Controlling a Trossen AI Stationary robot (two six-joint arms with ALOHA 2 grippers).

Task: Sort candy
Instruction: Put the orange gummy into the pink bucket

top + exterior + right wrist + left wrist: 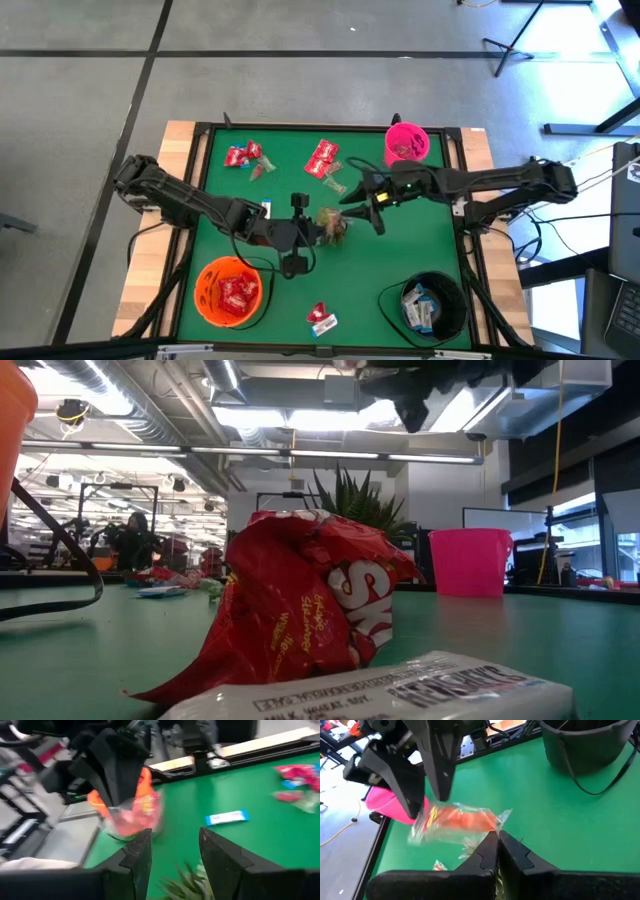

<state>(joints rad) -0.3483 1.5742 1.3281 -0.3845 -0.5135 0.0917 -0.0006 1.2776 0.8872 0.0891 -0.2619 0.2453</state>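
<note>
Green felt covers the counter (300,130), and the sort is judged partly done. High view: the orange round bucket (231,291) holds several shiny red packets, the black round bucket (430,305) holds white-and-blue packets, and the pink round bucket (406,143) shows dark contents that cannot be identified. Loose candy remains: a red cluster near the far left (243,155), a red cluster far centre (322,158), a small white-and-blue bar (266,209), and a red-and-white pair at the near edge (322,320). The left hand (322,229) and right hand (352,200) meet at mid-counter beside a green leafy sprig (333,224).

Low view: a crumpled red packet (300,610) and a white bar (400,690) lie unsorted on the felt in the foreground.

Left wrist view: the left hand's fingers (487,852) are pressed together, holding the end of a clear-wrapped orange piece. The piece (460,820) is held up at their tips, near the right arm's fingers.

Right wrist view: the right hand (172,855) is spread, with nothing between its fingers; the sprig lies just beneath.

Estimate: several loose pieces left to place.
</note>
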